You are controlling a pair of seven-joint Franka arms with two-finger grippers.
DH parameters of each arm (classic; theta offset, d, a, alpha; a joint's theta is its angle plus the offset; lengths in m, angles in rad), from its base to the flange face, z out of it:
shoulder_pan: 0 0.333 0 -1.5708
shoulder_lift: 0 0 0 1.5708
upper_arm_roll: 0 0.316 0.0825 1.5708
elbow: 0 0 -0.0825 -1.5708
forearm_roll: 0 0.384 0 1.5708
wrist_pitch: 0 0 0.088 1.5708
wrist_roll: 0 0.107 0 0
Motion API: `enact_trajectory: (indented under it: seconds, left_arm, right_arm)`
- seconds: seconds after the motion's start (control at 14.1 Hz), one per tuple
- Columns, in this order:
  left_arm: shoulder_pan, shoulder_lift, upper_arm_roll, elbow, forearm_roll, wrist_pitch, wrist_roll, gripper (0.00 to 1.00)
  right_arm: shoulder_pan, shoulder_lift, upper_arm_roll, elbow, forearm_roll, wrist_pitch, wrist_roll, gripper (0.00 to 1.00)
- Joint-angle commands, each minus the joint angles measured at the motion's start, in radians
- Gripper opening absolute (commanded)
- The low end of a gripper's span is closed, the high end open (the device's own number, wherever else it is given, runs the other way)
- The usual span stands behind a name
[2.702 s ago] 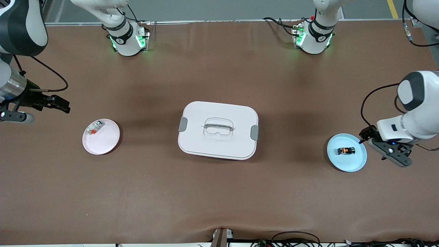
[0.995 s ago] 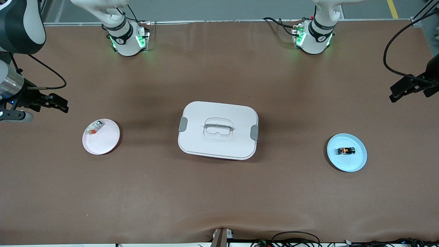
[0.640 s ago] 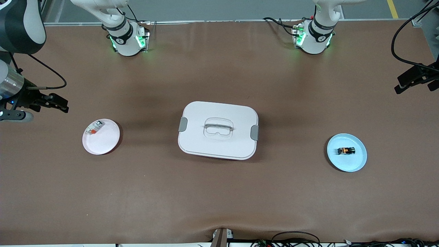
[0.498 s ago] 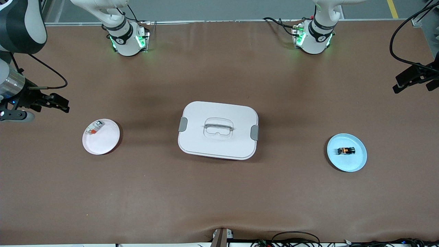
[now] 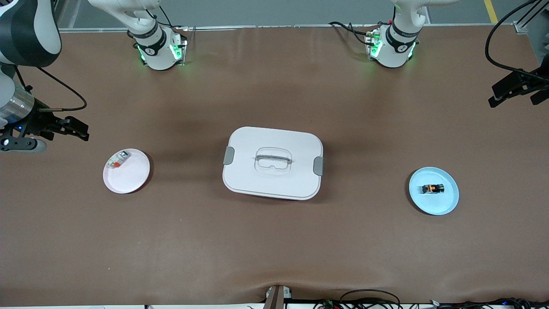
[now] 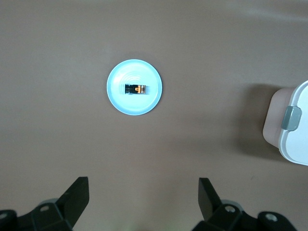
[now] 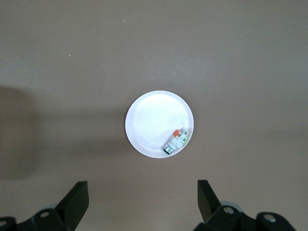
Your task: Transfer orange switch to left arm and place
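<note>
Left hand [image 5: 512, 90] up over the worktop [image 5: 274, 240] at the left arm's end, fingers [image 6: 77, 195] spread wide and holding nothing, with the orange switch [image 5: 432, 188] lying well apart from it on a light blue plate [image 5: 446, 204], below and toward the box [image 5: 272, 163]. Right hand [image 5: 73, 128] likewise high at the right arm's end, wide open and empty, near a white plate [image 5: 131, 180] carrying a small white piece [image 5: 118, 159] with a red-orange mark. From the left wrist, switch [image 6: 136, 89] seen centred on its plate [image 6: 120, 98] with only a clipped corner of the box [image 6: 293, 139] showing; whole lid and recessed handle visible only from the front.
</note>
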Motion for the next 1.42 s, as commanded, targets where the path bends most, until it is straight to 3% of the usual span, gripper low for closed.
enact_trajectory:
  seconds: [0.0,1.35]
  left_arm:
    - [-0.029,-0.046,0.027,-0.04,-0.001,-0.022,0.023,1.0]
    - [-0.023,-0.064,-0.01,-0.069,-0.001,-0.039,0.0,1.0]
  right_arm:
    - [0.0,0.004,0.0,0.016,0.008,-0.016,-0.013,1.0]
    - [0.026,0.021,0.0,0.014,0.01,-0.016,-0.011,1.0]
